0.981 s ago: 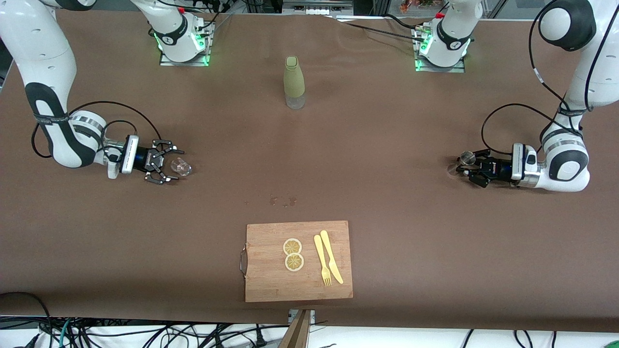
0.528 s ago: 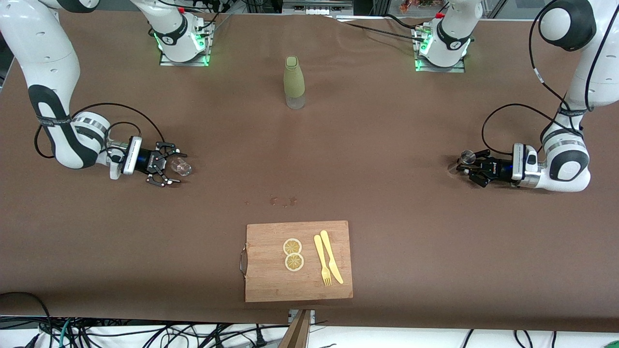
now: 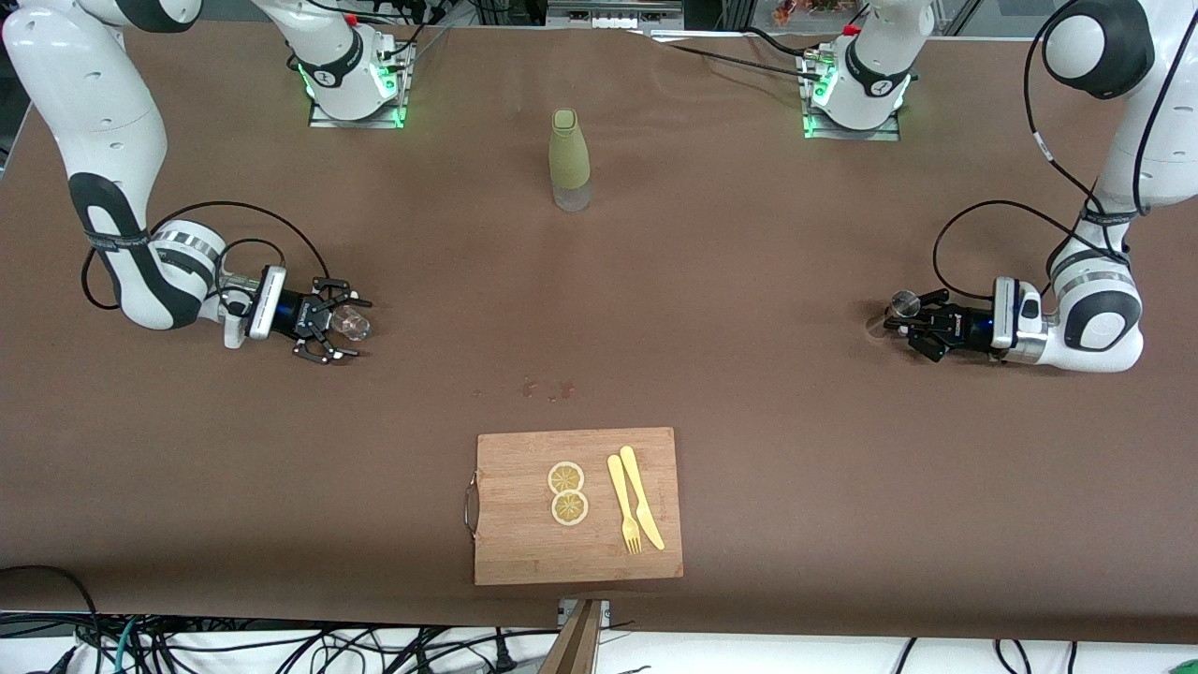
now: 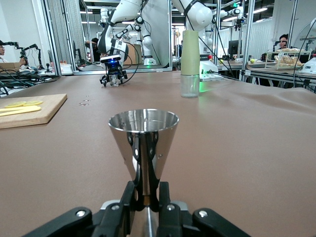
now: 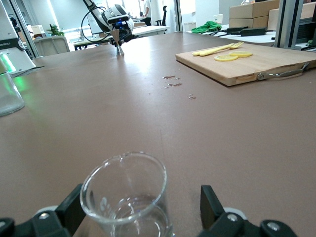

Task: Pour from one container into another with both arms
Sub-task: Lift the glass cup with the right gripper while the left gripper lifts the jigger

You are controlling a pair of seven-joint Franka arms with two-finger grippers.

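Clearly the risk is the steel jigger twisting or slipping at lift, since the left tool is clamped only on its narrow waist, at the left arm's end of the tabletop. The right tool stands wide apart around the clear glass cup, not yet gripping, at the other end.

My left gripper lies low and level over the bench, reaching toward the bench's middle, its fingers clamped on the narrow waist of the jigger. My right gripper is just as low near the right arm's end of the bench, wrist horizontal, its fingers spread wide on either side of the glass cup without touching it.
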